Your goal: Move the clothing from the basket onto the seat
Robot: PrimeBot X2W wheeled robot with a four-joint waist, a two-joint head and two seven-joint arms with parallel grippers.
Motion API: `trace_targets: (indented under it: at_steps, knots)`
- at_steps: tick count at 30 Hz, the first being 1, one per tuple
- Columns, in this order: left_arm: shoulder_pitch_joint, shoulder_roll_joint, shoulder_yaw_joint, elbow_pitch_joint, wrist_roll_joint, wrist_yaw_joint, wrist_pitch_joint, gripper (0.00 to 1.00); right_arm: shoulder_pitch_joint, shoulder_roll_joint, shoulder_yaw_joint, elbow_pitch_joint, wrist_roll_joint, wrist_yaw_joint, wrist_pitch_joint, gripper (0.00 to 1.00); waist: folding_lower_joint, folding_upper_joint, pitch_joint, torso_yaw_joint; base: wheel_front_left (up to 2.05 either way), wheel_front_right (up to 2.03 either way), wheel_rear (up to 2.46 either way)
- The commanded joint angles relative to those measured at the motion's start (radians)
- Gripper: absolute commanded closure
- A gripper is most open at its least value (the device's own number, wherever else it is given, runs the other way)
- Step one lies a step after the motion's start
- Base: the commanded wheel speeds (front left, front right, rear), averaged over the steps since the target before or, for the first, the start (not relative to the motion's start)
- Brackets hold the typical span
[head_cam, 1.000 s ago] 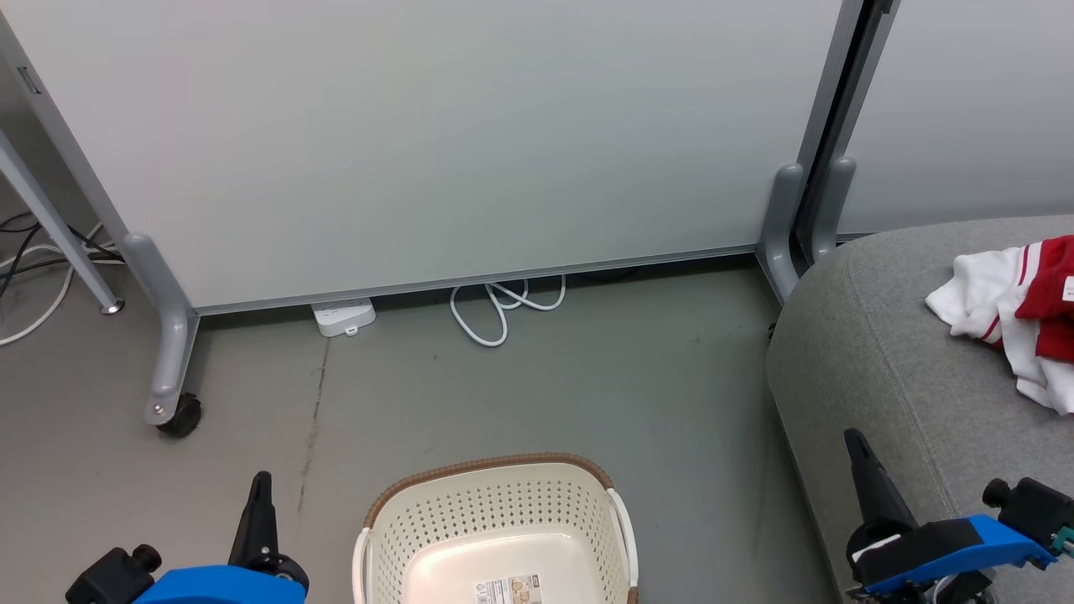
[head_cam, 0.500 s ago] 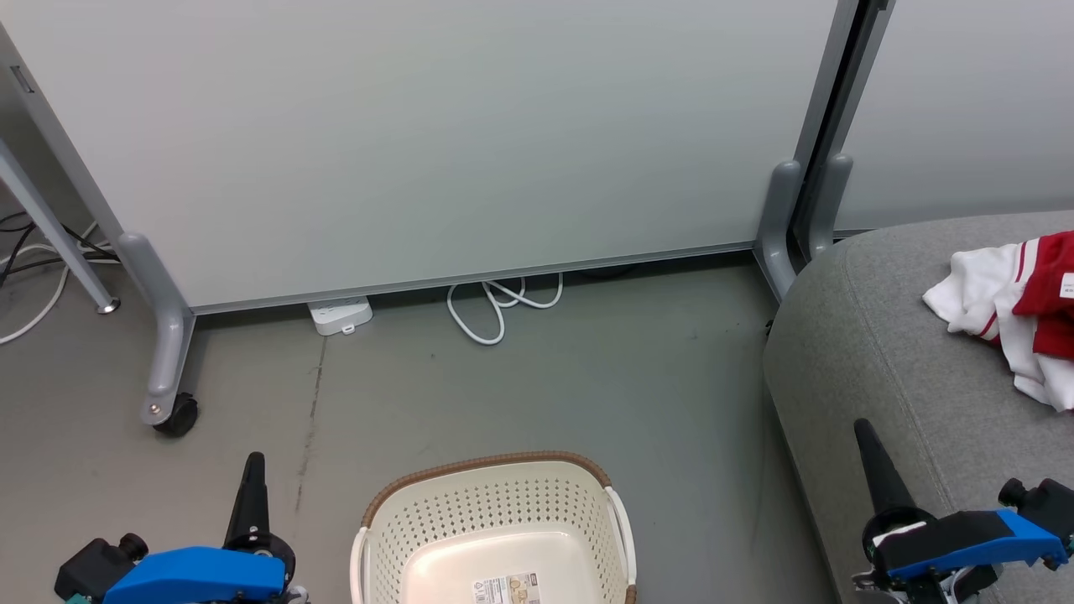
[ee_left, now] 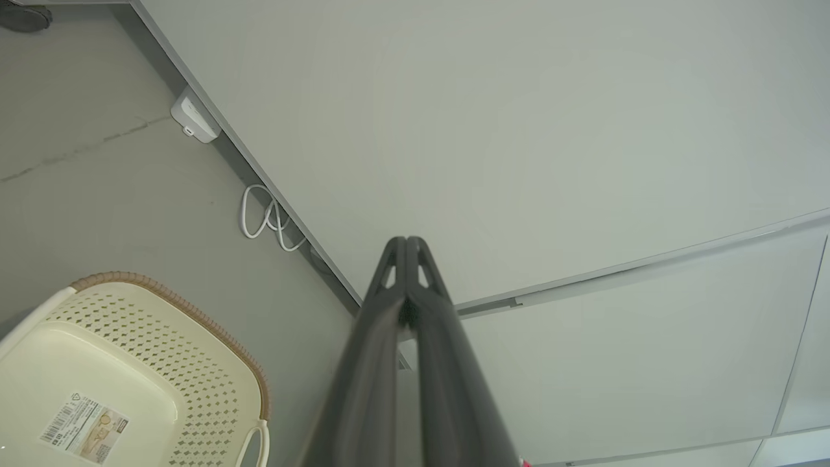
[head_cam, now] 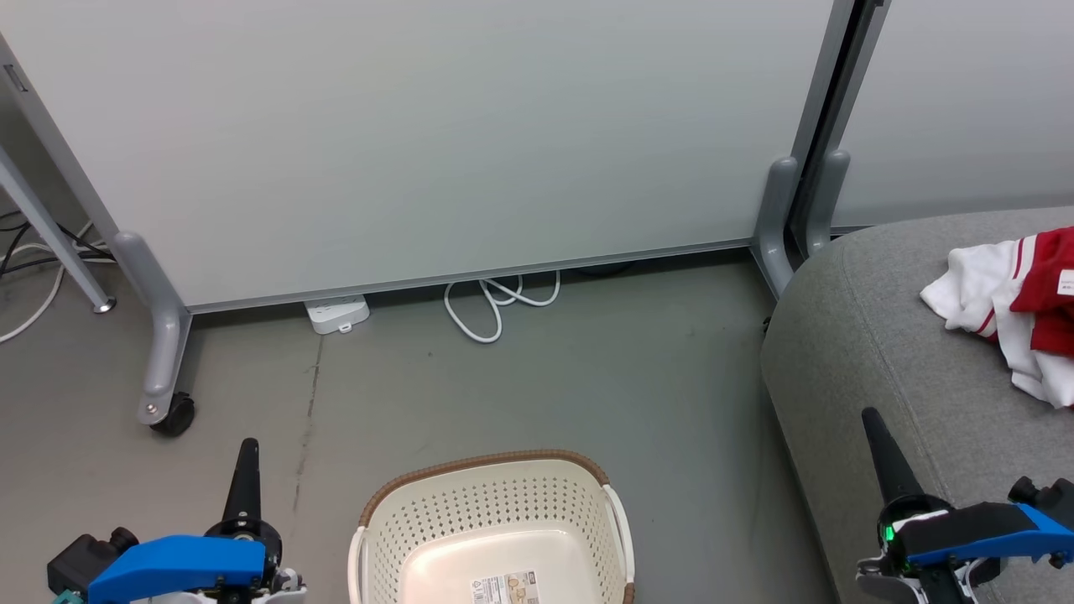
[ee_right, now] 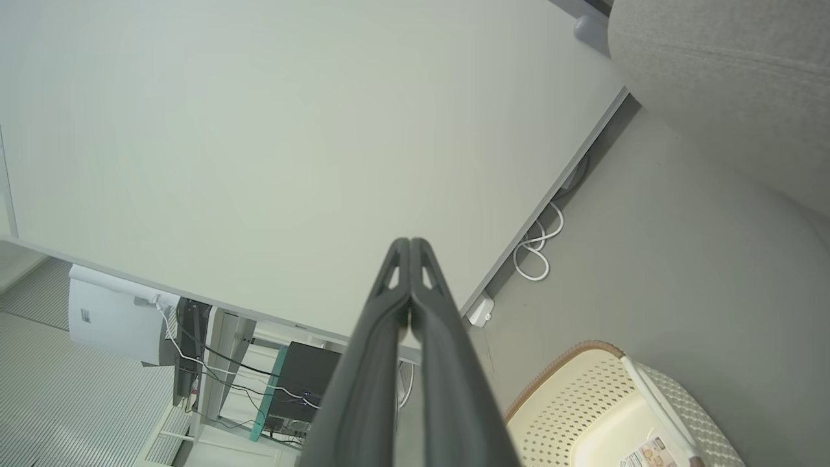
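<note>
Head view shows clothing (head_cam: 977, 295) on seat (head_cam: 873, 352); wrist views show left hand (ee_left: 406, 241), right hand (ee_right: 410, 241) closed, empty.

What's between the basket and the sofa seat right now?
Only a strip of grey floor lies between the basket and the seat. The head view shows that stretch bare, with nothing lying on it.

You can read no words here; label (ee_left: 83, 425) on basket (ee_left: 162, 344) bottom shows barcode, triangle mark, print too small; tag (head_cam: 1066, 283) on clothing (head_cam: 1040, 268) illegible.
</note>
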Motion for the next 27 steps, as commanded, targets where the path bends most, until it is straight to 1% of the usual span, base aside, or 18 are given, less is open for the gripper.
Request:
trace_targets:
  at_steps: [1,27]
  knots:
    - [-0.025,0.001,0.008,-0.012,-0.027,-0.002,0.009,1.00,-0.022,-0.001,-0.006,-0.011,0.036,0.000,0.007,1.00,-0.0001,0.0000,0.001,-0.001,0.00,0.00,0.00]
    - [-0.053,-0.009,0.041,-0.026,-0.211,-0.003,0.064,1.00,-0.034,-0.001,-0.026,-0.012,0.259,0.000,0.038,1.00,-0.0001,0.0000,0.008,-0.009,0.00,0.00,0.00]
